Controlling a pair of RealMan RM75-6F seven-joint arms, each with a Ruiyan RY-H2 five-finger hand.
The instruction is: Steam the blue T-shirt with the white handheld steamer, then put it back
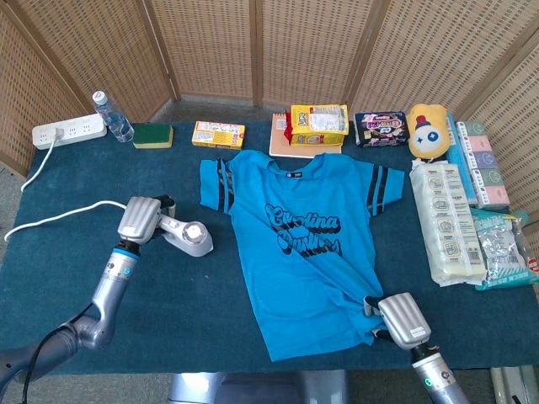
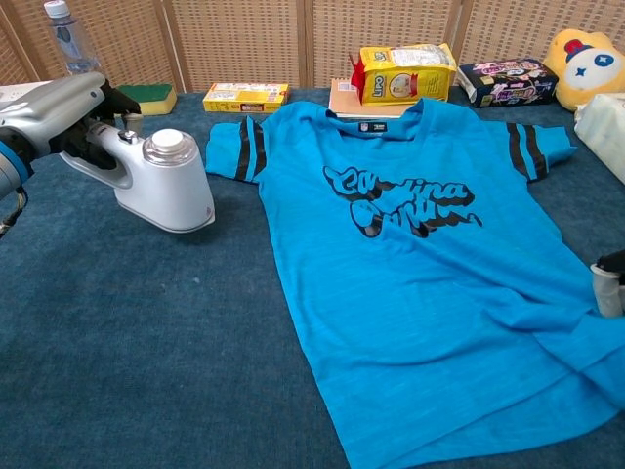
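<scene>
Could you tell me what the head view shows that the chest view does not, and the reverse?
Only the head view shows the power strip's sockets, most of the cord, the packets at the right and the whole right hand pinching the shirt's hem. Only the chest view shows the steamer's cap and base close up. Both show the left hand holding the steamer left of the T-shirt, and the sponge.
</scene>
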